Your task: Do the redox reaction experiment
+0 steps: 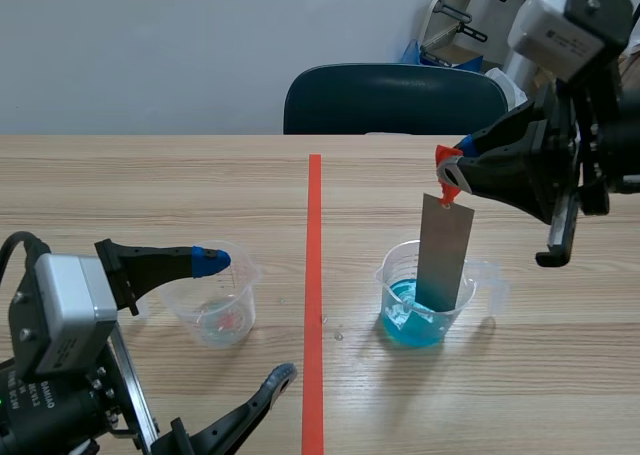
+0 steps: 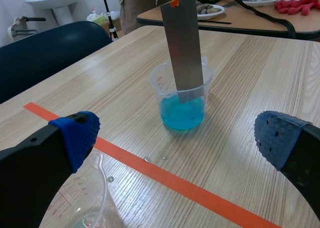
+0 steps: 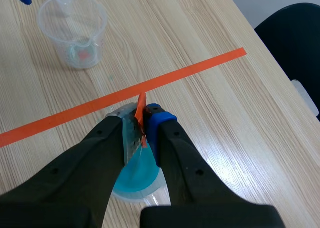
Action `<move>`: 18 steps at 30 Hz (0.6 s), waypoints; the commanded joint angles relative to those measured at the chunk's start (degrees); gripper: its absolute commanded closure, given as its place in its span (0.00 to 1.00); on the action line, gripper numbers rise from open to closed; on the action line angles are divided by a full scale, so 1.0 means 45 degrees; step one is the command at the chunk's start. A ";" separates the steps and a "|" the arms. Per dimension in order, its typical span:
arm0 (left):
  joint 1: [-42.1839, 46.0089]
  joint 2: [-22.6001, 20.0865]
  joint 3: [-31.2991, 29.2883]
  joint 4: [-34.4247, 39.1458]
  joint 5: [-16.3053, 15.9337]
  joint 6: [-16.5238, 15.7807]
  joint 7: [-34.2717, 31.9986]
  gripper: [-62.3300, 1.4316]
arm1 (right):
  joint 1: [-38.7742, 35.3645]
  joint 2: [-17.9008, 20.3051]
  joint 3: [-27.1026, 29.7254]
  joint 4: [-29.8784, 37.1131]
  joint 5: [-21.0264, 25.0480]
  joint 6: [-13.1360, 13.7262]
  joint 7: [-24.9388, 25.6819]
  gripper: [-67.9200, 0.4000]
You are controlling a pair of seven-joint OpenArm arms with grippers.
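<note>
Right gripper is clamped narrow on an orange tab, the tab pinched between the blue pads. A grey metal strip hangs from the tab, nearly upright with a slight tilt. Directly under that gripper sits a clear cup of blue liquid. The strip's lower end is inside the cup, at or just into the liquid, can't tell how deep. The strip leans near the cup's far rim in the left wrist view. This cup is on the right of the orange tape line, and a few small droplets lie on the table by the line. Left gripper hangs low with its fingers spread wide, holding nothing. A second clear cup stands beside and partly under one of its fingers, on the left side of the tape. It is almost empty, with a small reddish spot at the bottom. The blue-liquid cup and strip are straight ahead of the left gripper, across the tape and well apart from it. Nothing stands between the two cups except the tape mark. A dark blue chair is at the far table edge. Beyond the table's right end there is a second table with dishes and red gloves.
</note>
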 commanded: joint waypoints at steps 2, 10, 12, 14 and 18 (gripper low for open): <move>-0.0029 0.0029 -0.0049 0.0214 -0.0083 0.0029 -0.0165 0.00 | 0.0078 0.0131 -0.0160 -0.0117 0.0010 0.0092 0.0413 0.99; -0.0029 0.0029 -0.0049 0.0214 -0.0083 0.0029 -0.0165 0.00 | 0.0078 -0.0253 -0.0272 -0.0797 -0.1195 0.0092 0.1205 0.99; -0.0029 0.0029 -0.0049 0.0214 -0.0083 0.0029 -0.0170 0.00 | 0.0078 -0.0345 -0.0272 -0.1001 -0.1579 0.0092 0.1486 0.99; -0.0029 0.0029 -0.0049 0.0214 -0.0087 0.0029 -0.0170 0.00 | 0.0078 -0.0432 -0.0272 -0.1209 -0.1991 0.0092 0.1826 0.99; -0.0029 0.0029 -0.0049 0.0214 -0.0087 0.0029 -0.0170 0.00 | 0.0078 -0.0491 -0.0345 -0.1579 -0.2671 0.0092 0.2735 0.99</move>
